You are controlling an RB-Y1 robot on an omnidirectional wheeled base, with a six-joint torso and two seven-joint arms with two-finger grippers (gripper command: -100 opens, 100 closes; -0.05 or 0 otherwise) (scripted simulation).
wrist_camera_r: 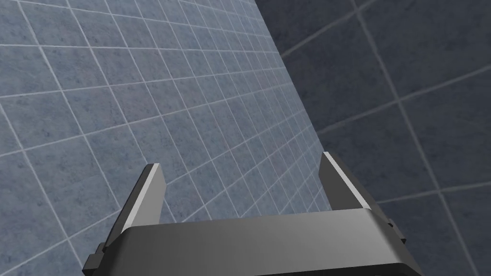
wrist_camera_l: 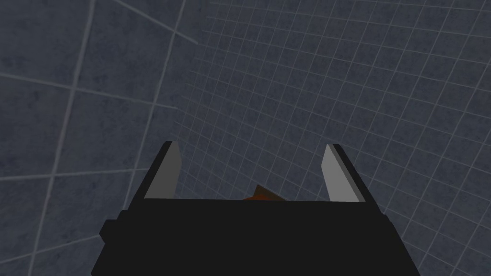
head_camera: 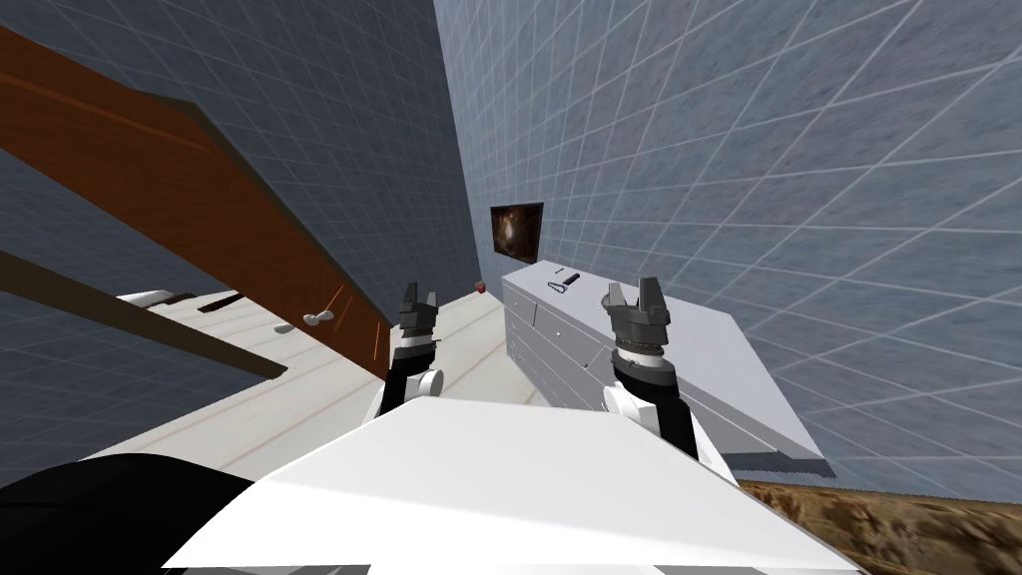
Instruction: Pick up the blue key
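1. Long light grey chest of drawers (head_camera: 599, 344): the middle of its top and front is hidden behind the right gripper (head_camera: 633, 289) and forearm.
2. Small dark oblong object (head_camera: 571, 277), on the chest's far end: too small to identify.
3. Small dark loop-shaped object (head_camera: 556, 287), just beside item 2 on the chest top: too small to identify.
4. Tiny red object (head_camera: 481, 287), on the floor beyond the chest's far end: too small to tell.
5. Dark-framed wall picture (head_camera: 517, 232), above the chest's far end: its murky brown content is illegible.
6. Brown wooden panel (head_camera: 200, 190), across the floor from the chest: cut off by the picture's edge.
7. Mottled brown surface (head_camera: 898, 519), past the chest's near end: cut off by the picture's edge.
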